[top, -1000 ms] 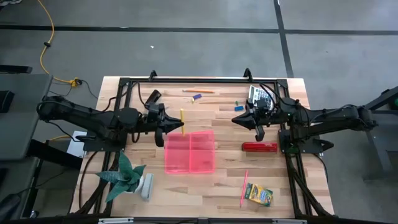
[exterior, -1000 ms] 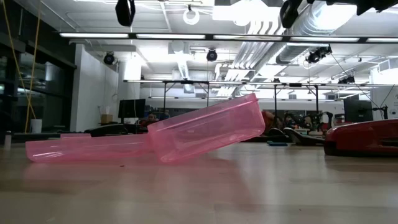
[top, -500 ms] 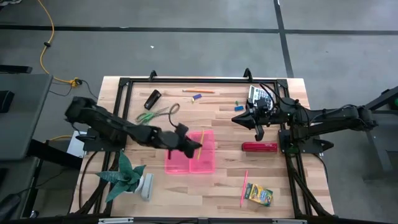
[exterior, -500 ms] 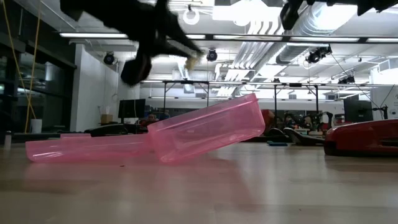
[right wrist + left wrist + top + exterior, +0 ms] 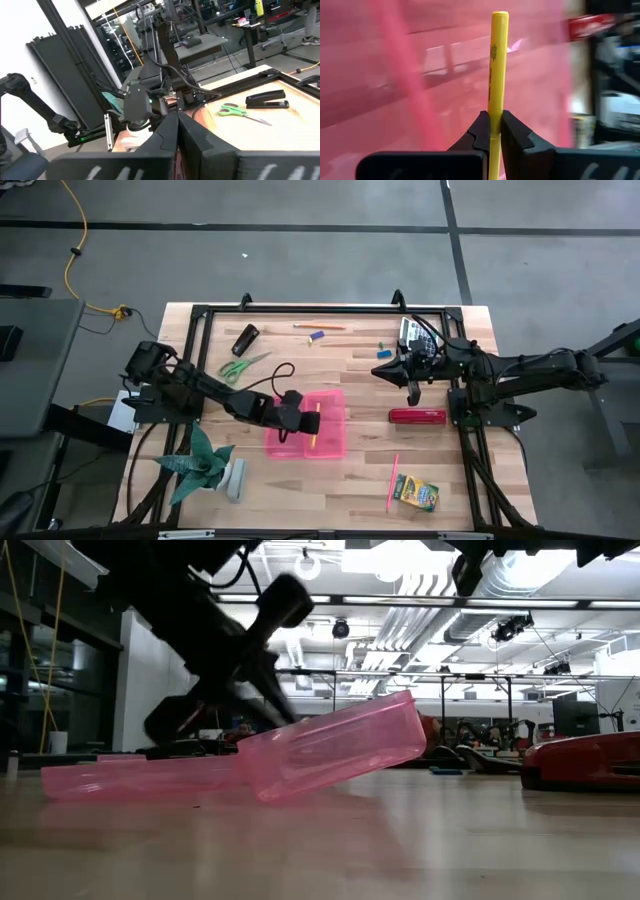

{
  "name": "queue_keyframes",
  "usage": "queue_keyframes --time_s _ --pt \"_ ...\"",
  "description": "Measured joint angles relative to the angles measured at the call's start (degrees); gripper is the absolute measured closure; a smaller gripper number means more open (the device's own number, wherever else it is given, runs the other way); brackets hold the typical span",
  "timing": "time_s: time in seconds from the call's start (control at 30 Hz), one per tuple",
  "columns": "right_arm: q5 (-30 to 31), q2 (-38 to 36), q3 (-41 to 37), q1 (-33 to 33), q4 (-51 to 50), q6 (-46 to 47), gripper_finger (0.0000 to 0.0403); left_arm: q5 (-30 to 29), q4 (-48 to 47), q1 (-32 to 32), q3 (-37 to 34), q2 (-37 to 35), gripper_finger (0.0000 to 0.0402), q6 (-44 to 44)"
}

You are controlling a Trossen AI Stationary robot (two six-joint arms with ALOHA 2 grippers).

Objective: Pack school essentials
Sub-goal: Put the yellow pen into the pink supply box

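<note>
there, a thin glossy yellow pencil (image 5: pixel 496 75), clamped in the left pincer (image 5: pixel 493 131) over the pink case (image 5: pixel 330 442)

Tabletop (image 5: pixel 350 485): pale wood planks, smooth, low sheen. Pink case (image 5: pixel 330 442): translucent plastic, glossy, light passes through its walls. Yellow pencil (image 5: pixel 496 75): smooth painted finish, slight gloss. Left gripper's fingers (image 5: pixel 516 132): matt black, look like plastic. Red stapler (image 5: pixel 418 416): glossy shell. Crayon box (image 5: pixel 416 494): printed cardboard. Floor (image 5: pixel 300 270): dull grey, looks like concrete.
</note>
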Motion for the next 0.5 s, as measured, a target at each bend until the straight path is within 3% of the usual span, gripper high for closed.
queue_keyframes --time_s 0.2,0.5 --pt "0.00 -0.01 -0.01 0.00 -0.17 -0.02 0.0402 1.92 -1.62 -0.04 0.00 0.00 0.0394 -1.07" --pt "0.00 -0.01 -0.01 0.00 -0.17 -0.02 0.0402 1.68 -1.54 0.20 -0.02 0.00 0.0351 -1.05"
